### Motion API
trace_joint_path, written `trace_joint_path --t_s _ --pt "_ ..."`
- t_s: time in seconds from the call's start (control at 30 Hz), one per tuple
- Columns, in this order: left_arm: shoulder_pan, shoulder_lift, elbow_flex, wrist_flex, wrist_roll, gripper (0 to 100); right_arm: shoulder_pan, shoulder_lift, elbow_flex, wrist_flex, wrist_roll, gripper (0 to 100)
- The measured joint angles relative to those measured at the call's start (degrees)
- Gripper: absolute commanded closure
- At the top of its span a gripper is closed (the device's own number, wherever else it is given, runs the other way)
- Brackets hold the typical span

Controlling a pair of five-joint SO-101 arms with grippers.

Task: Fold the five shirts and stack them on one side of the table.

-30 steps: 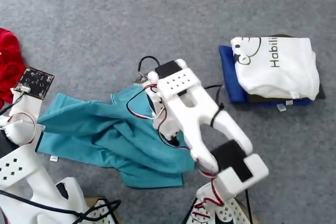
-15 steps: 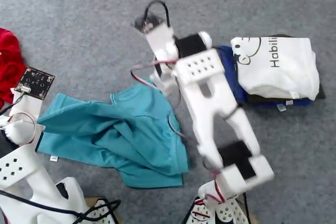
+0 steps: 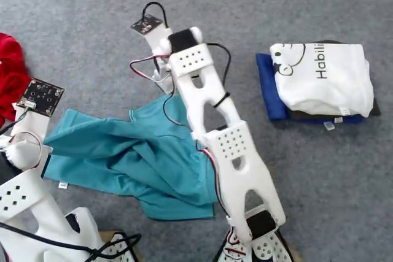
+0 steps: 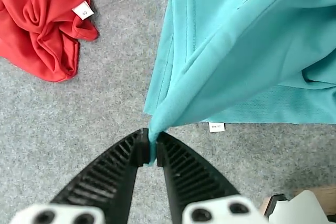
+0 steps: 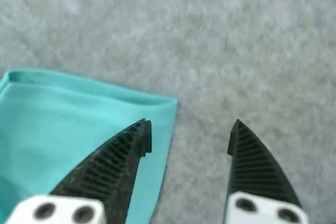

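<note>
– At the near left of the table, item one: your left gripper, fingers clenched on a pinch of the teal shirt at its edge. Why hold there?
– As an anchor, by my reading. The teal shirt lies crumpled and unfolded, middle-near. With one edge pinned, you can draw the cloth flat from the other side.
– Item two: your right gripper?
– Fingers spread, nothing between them. It sits over the teal shirt's far corner, one finger above cloth and one above bare table. I'd judge it is placed to take that corner.
– Item three, right side?
– The stack, all folded: white shirt on top, dark shirt beneath, blue shirt lowest. That side serves as the collecting place.
– Item four?
– Red shirt, bunched at the left edge, well apart from the stack. Two shirts left to fold.
</note>
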Motion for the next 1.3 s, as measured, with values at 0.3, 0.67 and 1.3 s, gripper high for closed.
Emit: trace_joint_path --t_s 0.3,0.67,1.3 --pt "0.00 0.00 0.88 0.00 0.00 97 -1.14 6.68 -4.75 0.18 0.00 74.4" --pt "0.00 0.00 3.16 0.00 0.00 97 -1.14 6.15 -4.75 0.18 0.00 74.7" --pt "-2.73 0.00 2.20 0.00 -1.58 97 -1.23 -10.73 20.40 -4.75 0.00 74.7"
